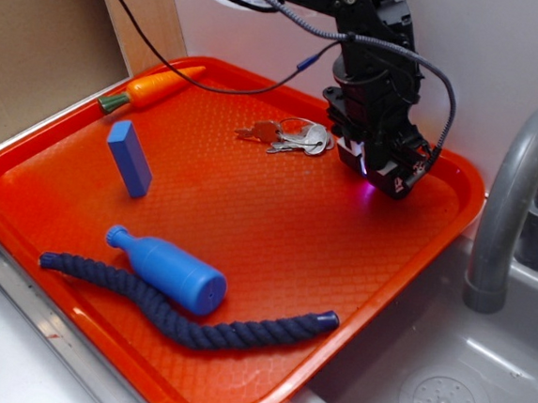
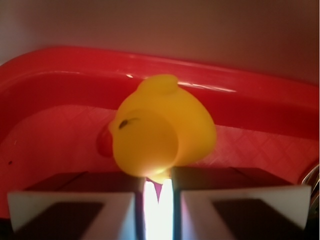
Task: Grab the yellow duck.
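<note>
Yellow duck (image 2: 162,130) sits in the far right corner of the orange tray (image 1: 250,200), against the rim. End effector (image 2: 158,200) is clenched on nothing, the duck beyond its fingertips, fingers almost meeting. Risk: going lower before the fingers open may nudge the duck away.

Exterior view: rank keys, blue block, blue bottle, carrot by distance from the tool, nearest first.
From the tool, at the tray's far right:
1. Keys, just beside it on the image-left.
2. Blue block, mid-left of the tray.
3. Blue bottle, near the front edge by the rope; close to the block's distance, a weak call.
4. Carrot, far back-left corner.
</note>
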Tool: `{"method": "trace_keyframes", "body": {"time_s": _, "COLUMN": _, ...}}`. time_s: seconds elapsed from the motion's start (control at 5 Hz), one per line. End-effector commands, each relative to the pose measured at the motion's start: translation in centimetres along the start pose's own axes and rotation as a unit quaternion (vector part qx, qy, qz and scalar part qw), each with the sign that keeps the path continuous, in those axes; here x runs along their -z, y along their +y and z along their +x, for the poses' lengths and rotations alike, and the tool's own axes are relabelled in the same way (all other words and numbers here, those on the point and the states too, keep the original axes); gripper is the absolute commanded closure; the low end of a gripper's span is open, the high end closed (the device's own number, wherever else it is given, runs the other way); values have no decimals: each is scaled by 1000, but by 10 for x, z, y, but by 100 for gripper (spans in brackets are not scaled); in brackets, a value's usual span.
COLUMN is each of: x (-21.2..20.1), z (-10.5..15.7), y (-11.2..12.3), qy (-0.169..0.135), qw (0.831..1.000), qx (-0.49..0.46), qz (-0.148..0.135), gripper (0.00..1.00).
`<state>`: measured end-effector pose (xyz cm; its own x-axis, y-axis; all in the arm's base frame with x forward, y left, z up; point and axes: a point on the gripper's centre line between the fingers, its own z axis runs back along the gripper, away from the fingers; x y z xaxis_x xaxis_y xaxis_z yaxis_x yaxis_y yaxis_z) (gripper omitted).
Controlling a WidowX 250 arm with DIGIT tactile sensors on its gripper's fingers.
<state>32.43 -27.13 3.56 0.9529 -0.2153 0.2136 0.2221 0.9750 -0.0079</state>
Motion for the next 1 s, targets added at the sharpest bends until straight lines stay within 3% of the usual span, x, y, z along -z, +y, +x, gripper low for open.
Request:
{"method": "trace_keyframes", "body": {"time_s": 0.0, "x": -55, "z": 11, "y": 1, "qy": -78, "qw": 996, "qx": -7, "qz": -37, "gripper": 0}}
{"method": "trace_keyframes", "body": {"time_s": 0.2, "x": -67, "z": 15, "y": 4, "qy": -116, "qw": 992, "qx": -35, "qz": -35, "gripper": 0}}
{"method": "trace_keyframes", "body": {"time_s": 0.4, "x": -57, "z": 22, "y": -2, "qy": -128, "qw": 991, "qx": -29, "qz": -23, "gripper": 0}}
{"method": "trace_keyframes", "body": {"time_s": 0.6, "x": -45, "z": 28, "y": -9, "qy": -133, "qw": 991, "qx": -23, "qz": 1, "gripper": 0}}
{"method": "trace_keyframes", "body": {"time_s": 0.8, "x": -34, "z": 34, "y": -7, "qy": -123, "qw": 992, "qx": -28, "qz": -13, "gripper": 0}}
